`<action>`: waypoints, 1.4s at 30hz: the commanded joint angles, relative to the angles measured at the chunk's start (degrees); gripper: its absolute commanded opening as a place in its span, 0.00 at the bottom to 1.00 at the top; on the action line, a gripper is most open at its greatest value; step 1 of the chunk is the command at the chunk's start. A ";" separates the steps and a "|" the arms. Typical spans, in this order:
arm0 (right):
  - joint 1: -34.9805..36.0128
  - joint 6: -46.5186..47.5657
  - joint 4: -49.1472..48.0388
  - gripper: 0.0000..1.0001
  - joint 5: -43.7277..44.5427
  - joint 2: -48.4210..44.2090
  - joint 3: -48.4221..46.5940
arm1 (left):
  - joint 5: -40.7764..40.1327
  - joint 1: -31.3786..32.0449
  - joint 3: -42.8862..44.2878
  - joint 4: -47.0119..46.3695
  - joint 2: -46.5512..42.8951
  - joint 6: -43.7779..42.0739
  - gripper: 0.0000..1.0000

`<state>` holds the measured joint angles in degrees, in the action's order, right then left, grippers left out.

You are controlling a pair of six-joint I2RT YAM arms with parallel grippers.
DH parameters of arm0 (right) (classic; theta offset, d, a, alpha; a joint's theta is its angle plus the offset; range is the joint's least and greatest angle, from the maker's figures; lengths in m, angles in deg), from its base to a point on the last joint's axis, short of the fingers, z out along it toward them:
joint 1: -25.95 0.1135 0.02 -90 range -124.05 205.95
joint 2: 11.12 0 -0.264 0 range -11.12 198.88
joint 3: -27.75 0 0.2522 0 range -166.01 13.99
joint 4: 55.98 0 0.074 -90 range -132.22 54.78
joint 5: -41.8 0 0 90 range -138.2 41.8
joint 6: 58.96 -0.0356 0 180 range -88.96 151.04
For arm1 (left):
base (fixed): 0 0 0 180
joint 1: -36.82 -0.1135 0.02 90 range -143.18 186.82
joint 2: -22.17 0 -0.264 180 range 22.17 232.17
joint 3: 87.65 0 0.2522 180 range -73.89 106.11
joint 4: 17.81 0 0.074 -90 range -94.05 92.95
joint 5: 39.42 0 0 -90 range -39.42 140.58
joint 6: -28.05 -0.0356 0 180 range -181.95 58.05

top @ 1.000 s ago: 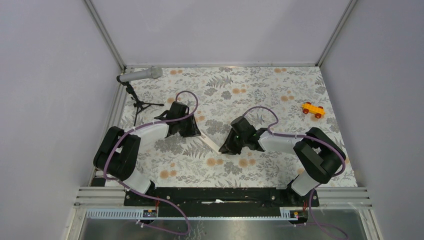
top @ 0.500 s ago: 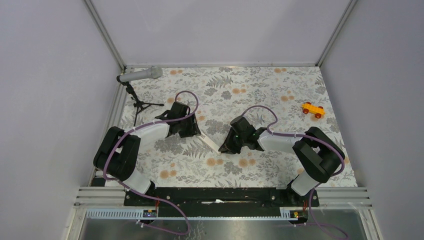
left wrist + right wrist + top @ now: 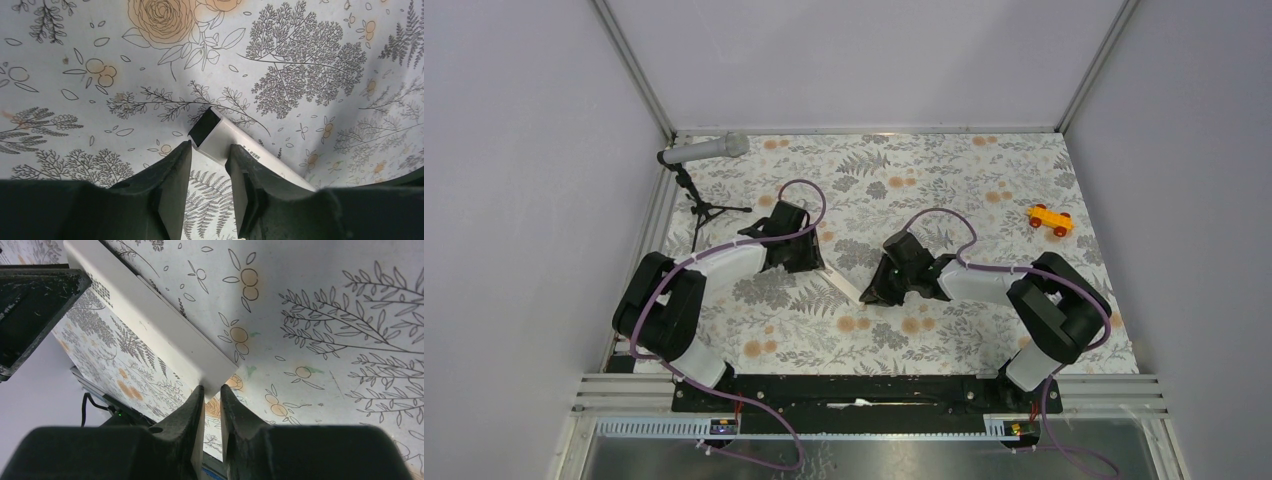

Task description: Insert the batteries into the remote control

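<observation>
Facing the left hand, the remote control slot gapes dark.

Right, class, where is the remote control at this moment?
In the top view the remote control slants across the middle of the scene, between the left gripper and the right gripper, with its dark open end at the left one.

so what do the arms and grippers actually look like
The left arm and right arm both have white links between chunky black joints, with a purple cable looping along each. They're bolted to a black bar. The left gripper and right gripper have matte black, wedge-shaped fingers that taper to the tips.
</observation>
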<state>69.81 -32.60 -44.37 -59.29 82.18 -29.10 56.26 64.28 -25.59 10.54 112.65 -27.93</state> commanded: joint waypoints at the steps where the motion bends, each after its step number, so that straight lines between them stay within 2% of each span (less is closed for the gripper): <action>1: 0.02 7.14 0.79 0.17 7.05 4.10 -0.64 | -2.71 1.28 -1.40 10.45 2.39 -5.16 0.39; 6: -0.78 13.86 0.76 0.18 3.39 5.71 -2.52 | -1.32 1.29 -1.11 11.06 1.84 -6.06 0.44; 12: -1.01 19.04 4.46 0.18 4.02 5.97 -4.70 | -2.28 1.28 -1.24 12.04 -1.56 -5.77 0.66; 23: -0.97 23.40 8.14 0.21 3.88 4.66 -8.49 | -2.80 1.28 4.05 15.17 -5.98 -5.27 0.77; 24: -0.98 23.51 8.14 0.21 3.67 4.82 -8.50 | -2.87 1.28 4.46 15.47 -6.31 -5.41 0.86; 26: -1.02 23.69 8.13 0.22 3.31 5.08 -8.58 | -3.10 1.28 4.99 16.04 -7.12 -5.46 0.90; 32: -1.00 23.93 7.88 0.25 1.92 4.52 -9.21 | -2.99 1.04 5.32 16.13 -8.96 -5.02 0.94; 37: -1.14 21.85 7.29 0.37 0.01 3.28 -10.19 | -0.21 -1.09 4.44 14.35 -8.88 -5.12 0.93; 42: -1.61 17.49 4.50 0.48 -1.69 0.92 -8.86 | 6.06 -4.63 2.87 12.11 -7.86 -4.82 0.88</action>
<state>68.89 -11.85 -38.25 -59.20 85.65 -37.38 57.31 62.23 -22.53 25.97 105.24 -32.56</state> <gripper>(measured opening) 0.456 0.901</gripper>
